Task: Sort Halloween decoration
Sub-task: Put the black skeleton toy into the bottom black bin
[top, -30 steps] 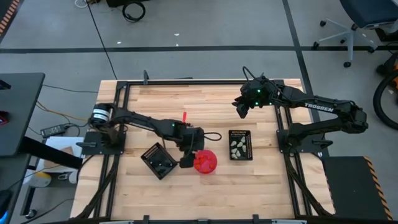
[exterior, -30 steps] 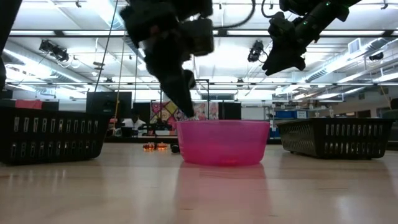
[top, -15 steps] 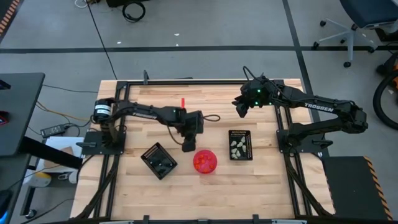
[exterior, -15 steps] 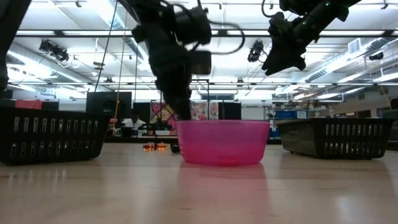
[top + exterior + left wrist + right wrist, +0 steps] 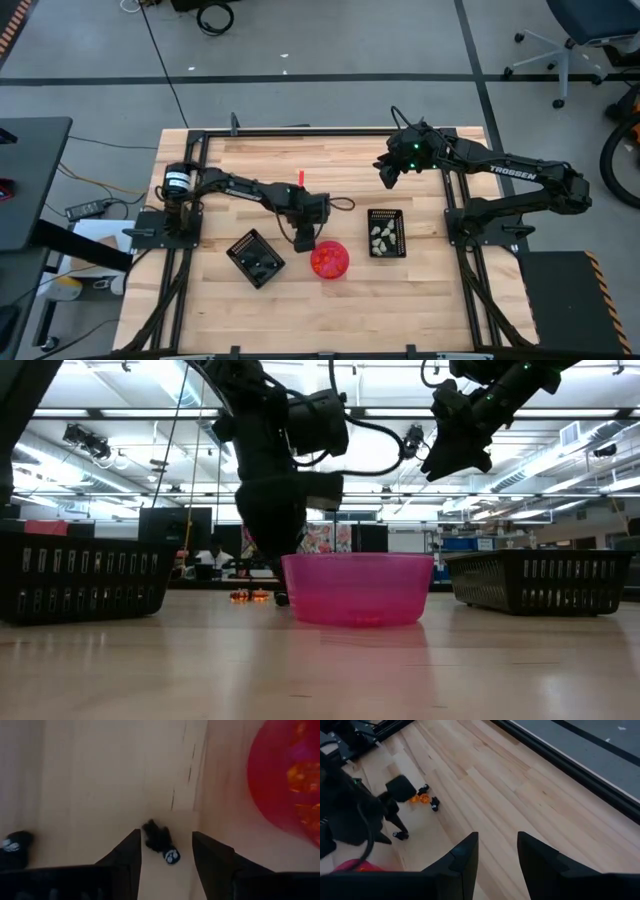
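Left wrist view shows one black decoration piece (image 5: 160, 841) lying flat on the bare wood, framed between the left gripper (image 5: 165, 851)'s two spread fingers, which stand either side of it without touching. It looks feather-light and probably soft or thin plastic (a dark body with a small pale-marked knob at one end), so I judge it will skid or flip if nudged; pinching across the thicker dark middle seems safest. Another black piece (image 5: 14, 844) lies well apart to one side. Just right of the gripper sits the pink bowl (image 5: 329, 259), holding orange pieces (image 5: 303, 770). Left of it stands a black tray (image 5: 255, 257), and right of it a second tray (image 5: 386, 232) with pale pieces. More loose pieces (image 5: 422, 797) lie farther back. Right gripper (image 5: 386, 172) waits at the far right, fingers apart, empty
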